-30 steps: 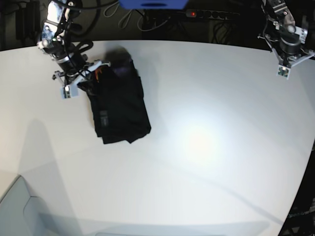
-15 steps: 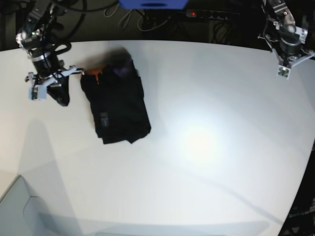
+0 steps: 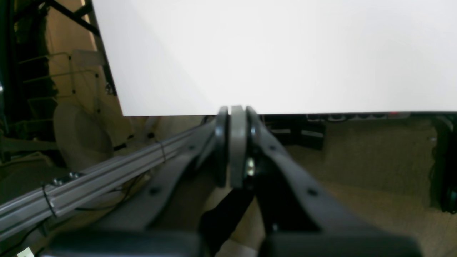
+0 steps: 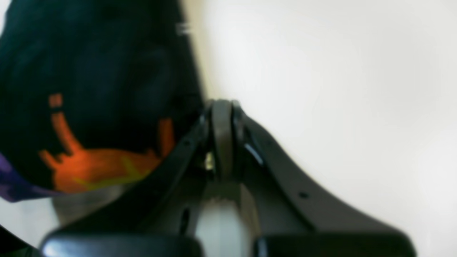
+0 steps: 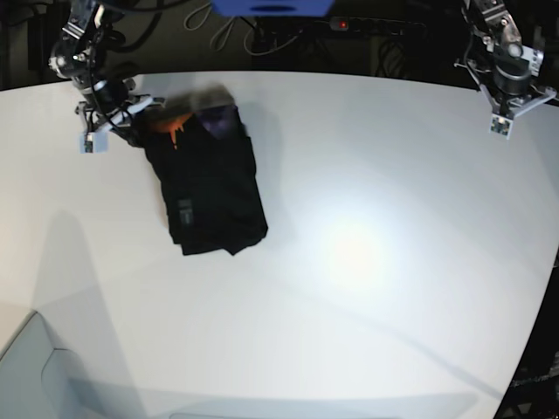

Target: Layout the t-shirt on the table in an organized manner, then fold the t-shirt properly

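The black t-shirt [image 5: 212,188] lies folded into a narrow rectangle on the white table [image 5: 367,244], at its back left. An orange neck patch [image 5: 166,124] and a purple print [image 5: 217,122] show at the shirt's far end. My right gripper [image 5: 144,109] hovers at that end's left corner, shut with nothing between its fingers. In the right wrist view the t-shirt [image 4: 89,71] lies just left of the right gripper [image 4: 221,107]. My left gripper [image 5: 515,96] hangs shut over the table's far right edge, seen as the left gripper [image 3: 234,110] against the table [image 3: 285,53].
A power strip [image 5: 367,24] and cables lie on the dark floor behind the table. A blue object [image 5: 271,7] sits at the top edge. An aluminium rail [image 3: 89,182] runs below the table's edge beside the left gripper.
My right gripper swung left away from the shirt's collar, then came back up to the collar's left corner. The shirt and the left arm stayed still.
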Robot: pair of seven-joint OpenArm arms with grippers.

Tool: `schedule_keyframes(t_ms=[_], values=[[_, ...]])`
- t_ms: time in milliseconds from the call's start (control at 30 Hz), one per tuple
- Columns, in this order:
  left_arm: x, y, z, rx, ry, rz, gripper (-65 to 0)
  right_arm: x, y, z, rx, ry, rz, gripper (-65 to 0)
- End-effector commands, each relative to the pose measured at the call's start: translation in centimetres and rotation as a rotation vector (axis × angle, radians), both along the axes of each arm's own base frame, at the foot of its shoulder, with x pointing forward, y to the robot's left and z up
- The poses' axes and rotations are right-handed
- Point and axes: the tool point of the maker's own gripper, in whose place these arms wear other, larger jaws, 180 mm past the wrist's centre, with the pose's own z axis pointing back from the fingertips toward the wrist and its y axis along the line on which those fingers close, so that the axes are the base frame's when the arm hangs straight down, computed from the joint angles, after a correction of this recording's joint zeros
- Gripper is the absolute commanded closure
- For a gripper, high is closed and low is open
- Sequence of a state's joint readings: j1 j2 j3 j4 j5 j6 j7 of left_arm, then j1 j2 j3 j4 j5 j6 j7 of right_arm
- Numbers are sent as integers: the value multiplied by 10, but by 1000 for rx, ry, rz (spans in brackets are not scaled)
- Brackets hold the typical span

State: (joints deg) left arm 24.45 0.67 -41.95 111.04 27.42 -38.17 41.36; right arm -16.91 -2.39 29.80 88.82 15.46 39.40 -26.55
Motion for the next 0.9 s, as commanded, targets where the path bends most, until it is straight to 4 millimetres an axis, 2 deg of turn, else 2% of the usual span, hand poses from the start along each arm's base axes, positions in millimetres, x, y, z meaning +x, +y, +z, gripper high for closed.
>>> schedule_keyframes(t_ms=[0,167,300,433,533,633,800,867], values=[[1,5,7,24,-15,-3,-12,5,0,10,1,-40,11,0],[0,5,7,23,-12,-2,-12,-2,12,5,23,-24,19,0],[1,5,7,23,-12,-3,-12,-11,14,0,28,-5,19,0],[3,4,7,22,-16,-3,-12,-16,29,-4,44,11,59,0],[3,4,7,22,-16,-3,-12,-18,31,-5,46,17,62,0],[3,4,7,21,-16,-2,-12,-18,41,-6,58,19,90,0],[2,4,6,21,-13,-2,-12,-15,40,-4,55,11,90,0],[1,4,6,21,-10,-2,-12,-14,33,-3,47,7,74,0]])
